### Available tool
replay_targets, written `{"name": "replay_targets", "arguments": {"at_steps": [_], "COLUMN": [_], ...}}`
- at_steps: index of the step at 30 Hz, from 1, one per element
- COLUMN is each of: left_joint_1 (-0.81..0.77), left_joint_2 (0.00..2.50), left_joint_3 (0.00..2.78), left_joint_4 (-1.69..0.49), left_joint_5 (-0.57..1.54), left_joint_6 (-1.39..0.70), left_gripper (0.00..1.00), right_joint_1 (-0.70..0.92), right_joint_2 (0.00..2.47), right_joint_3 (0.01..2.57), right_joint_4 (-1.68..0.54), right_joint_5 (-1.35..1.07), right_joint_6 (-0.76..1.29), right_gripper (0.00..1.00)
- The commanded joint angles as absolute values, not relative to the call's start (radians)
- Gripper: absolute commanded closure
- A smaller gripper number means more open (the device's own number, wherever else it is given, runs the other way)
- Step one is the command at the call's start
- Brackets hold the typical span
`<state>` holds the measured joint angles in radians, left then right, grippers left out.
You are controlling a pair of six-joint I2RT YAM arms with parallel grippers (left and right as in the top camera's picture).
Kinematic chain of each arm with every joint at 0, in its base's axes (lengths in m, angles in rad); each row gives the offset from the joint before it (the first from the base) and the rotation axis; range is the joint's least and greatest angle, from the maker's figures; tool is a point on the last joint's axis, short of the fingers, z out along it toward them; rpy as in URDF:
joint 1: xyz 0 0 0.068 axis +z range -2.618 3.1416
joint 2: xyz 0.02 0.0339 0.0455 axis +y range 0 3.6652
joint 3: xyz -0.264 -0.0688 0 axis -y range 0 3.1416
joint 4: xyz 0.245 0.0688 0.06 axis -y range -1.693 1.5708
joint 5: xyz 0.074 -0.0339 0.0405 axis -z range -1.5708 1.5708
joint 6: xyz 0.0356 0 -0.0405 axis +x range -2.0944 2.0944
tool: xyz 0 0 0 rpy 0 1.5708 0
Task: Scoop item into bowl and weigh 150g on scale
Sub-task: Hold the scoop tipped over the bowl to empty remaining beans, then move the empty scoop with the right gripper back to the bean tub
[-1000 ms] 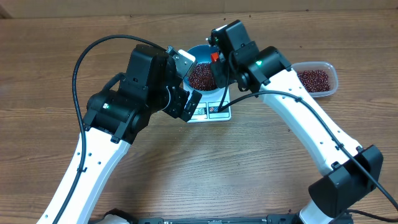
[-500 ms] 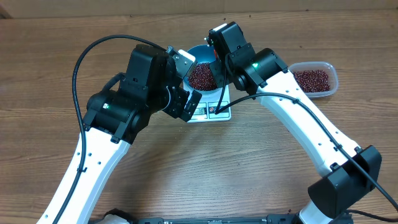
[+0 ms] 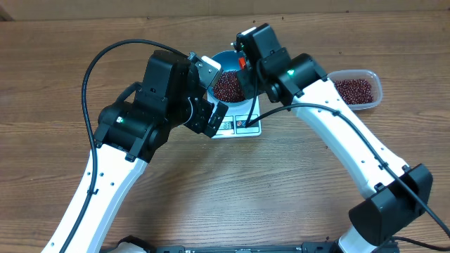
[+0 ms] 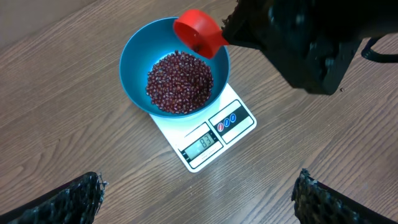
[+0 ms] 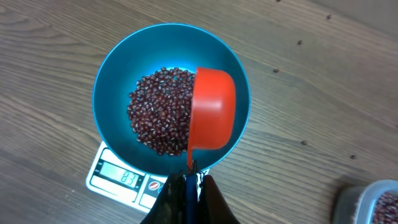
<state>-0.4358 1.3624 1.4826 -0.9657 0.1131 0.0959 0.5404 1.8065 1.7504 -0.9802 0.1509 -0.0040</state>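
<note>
- Wooden table point(image 3: 70, 56), brown with a clear grain, carries everything and fills the background of all three views.
- Dark red-brown beans point(image 5: 158, 118) lie as a loose heap at the bottom of the bowl point(image 5: 112, 81).
- This bowl is round, deep and bright blue. It stands on the scale point(image 4: 211, 140) and covers most of the plate.
- The scale is flat and white. Its display point(image 4: 201, 144) is lit and shows digits, but I cannot read them with certainty; beside it there are small round buttons.
- A red scoop point(image 5: 211, 109) is held over one side of the bowl, above the edge of the heap, and it is tilted.
- The right gripper point(image 5: 188, 180) is closed on the thin blue handle of the scoop, and its arm reaches over the scale from the right and front.
- The left gripper point(image 4: 199, 186) hangs above the table near the display side of the scale. Its jaws stand wide apart and hold nothing.
- A clear plastic container point(image 3: 376, 84) with more beans inside stands well apart from the scale, on the right arm's side.
- Some small dark specks point(image 5: 300, 43) lie scattered on the wood near the bowl.
</note>
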Motion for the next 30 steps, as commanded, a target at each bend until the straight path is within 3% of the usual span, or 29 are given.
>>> {"name": "replay_targets", "arguments": {"at_steps": [1, 19, 25, 30], "left_joint_1": [-0.431, -0.431, -0.431, -0.431], "left_joint_2": [1.369, 1.369, 1.369, 1.369], "left_joint_3": [1.489, 1.489, 1.489, 1.489], "left_joint_4": [-0.966, -0.965, -0.966, -0.965], "left_joint_5": [0.121, 0.121, 0.121, 0.121], "left_joint_6": [0.086, 0.086, 0.086, 0.086], "left_gripper": [0.0, 0.0, 0.0, 0.0], "right_joint_1": [0.475, -0.037, -0.176, -0.242], "right_joint_2": [1.757, 1.616, 1.616, 1.627], "right_joint_3": [1.782, 1.782, 1.782, 1.772], "right_joint_4": [-0.974, -1.039, -1.092, -1.166], "right_joint_5": [0.024, -0.734, -0.718, -0.476], "right_joint_6": [-0.004, -0.019, -0.034, -0.033], "right_gripper": [0.96, 0.96, 0.96, 0.96]}}
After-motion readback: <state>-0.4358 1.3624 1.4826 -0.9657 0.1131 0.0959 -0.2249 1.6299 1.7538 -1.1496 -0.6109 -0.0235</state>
